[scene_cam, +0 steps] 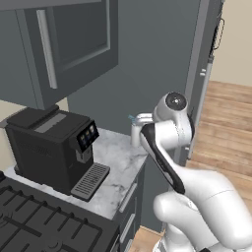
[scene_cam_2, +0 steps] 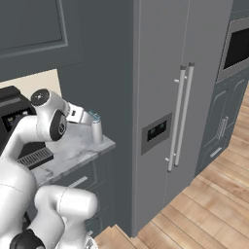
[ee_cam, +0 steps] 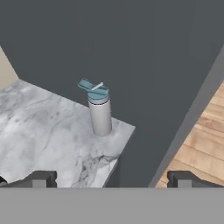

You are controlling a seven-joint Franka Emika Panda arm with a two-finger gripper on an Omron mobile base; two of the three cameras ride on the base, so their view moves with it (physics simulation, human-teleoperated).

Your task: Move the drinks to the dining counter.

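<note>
Pale grey, cylindrical drink tumbler with a blue flip lid [ee_cam: 99, 109] stands upright near the corner of the grey-veined marble counter [ee_cam: 39, 127], against the dark wall. From the claw [ee_cam: 111, 178], whose jaws are spread wide and empty, it lies toward 12 o'clock, well apart, its long axis vertical between the 2 fingertips.

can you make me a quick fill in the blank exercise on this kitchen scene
1. The pale bottle with the blue flip lid stands on the ____ worktop.
2. The pincer has its jaws ____, holding nothing.
3. The black coffee machine sits on the worktop beside the ____.
4. The tall grey fridge has ____ long vertical handles.

Missing words: marble; open; stove; two
</note>
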